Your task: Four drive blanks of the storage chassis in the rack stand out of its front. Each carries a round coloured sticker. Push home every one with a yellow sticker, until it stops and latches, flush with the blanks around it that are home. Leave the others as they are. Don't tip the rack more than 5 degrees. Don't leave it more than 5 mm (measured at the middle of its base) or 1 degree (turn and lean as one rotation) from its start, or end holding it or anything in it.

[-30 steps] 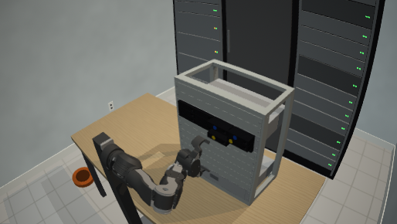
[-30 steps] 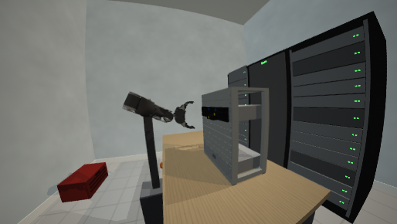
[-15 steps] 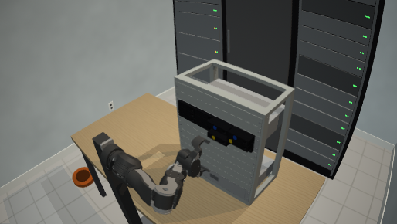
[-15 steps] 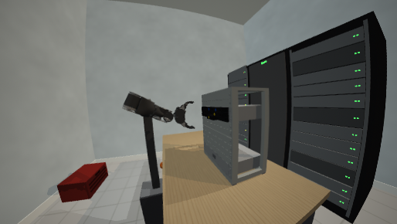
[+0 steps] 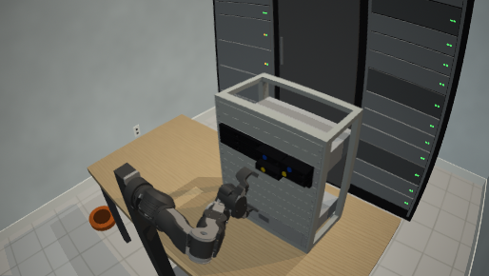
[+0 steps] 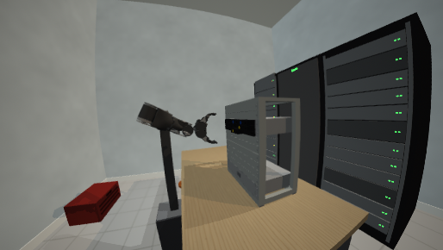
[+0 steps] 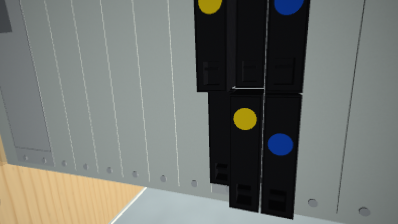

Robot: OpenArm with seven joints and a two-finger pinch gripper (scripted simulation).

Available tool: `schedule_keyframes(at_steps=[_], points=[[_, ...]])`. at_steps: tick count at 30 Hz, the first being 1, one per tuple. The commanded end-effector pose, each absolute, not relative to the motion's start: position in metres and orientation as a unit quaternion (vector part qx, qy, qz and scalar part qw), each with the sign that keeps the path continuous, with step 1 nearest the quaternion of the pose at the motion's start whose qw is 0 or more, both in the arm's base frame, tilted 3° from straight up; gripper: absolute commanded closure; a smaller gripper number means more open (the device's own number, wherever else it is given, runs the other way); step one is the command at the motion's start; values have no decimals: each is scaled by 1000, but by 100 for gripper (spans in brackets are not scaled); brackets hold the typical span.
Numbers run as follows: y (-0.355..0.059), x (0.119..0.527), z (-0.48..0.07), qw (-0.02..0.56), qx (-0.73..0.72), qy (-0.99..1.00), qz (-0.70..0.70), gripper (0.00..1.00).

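The grey rack (image 5: 285, 157) stands on the wooden table (image 5: 190, 157). Its black storage chassis (image 5: 266, 154) runs across the front, also seen in the exterior view (image 6: 240, 126). In the wrist view, four blanks carry stickers: a yellow one (image 7: 210, 5) and a blue one (image 7: 288, 4) at the top edge, and a yellow one (image 7: 245, 119) and a blue one (image 7: 280, 144) lower down. The same stickers show small in the top view (image 5: 263, 167). My gripper (image 5: 251, 191) (image 6: 209, 128) is open and empty. It hangs in the air in front of the rack's front, apart from it. Its fingers are out of the wrist view.
Tall dark server cabinets (image 5: 409, 95) stand behind the rack. The arm's post (image 6: 169, 172) rises at the table's near edge. An orange bowl (image 5: 101, 217) and a red crate (image 6: 92, 203) lie on the floor beside the table.
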State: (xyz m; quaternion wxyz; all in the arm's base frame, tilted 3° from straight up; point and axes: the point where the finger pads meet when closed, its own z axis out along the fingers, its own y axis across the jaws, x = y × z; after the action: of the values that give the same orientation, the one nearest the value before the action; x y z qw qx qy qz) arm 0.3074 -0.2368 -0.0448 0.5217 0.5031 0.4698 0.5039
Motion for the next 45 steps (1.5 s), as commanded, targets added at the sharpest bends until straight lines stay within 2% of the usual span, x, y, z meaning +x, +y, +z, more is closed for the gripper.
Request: schedule_keyframes(at_steps=[1, 33, 45], points=[[-238, 307, -43, 525, 502, 469, 503, 0], [-211, 311, -29, 525, 503, 468, 503, 0], [-186, 316, -18, 524, 502, 469, 504, 0]])
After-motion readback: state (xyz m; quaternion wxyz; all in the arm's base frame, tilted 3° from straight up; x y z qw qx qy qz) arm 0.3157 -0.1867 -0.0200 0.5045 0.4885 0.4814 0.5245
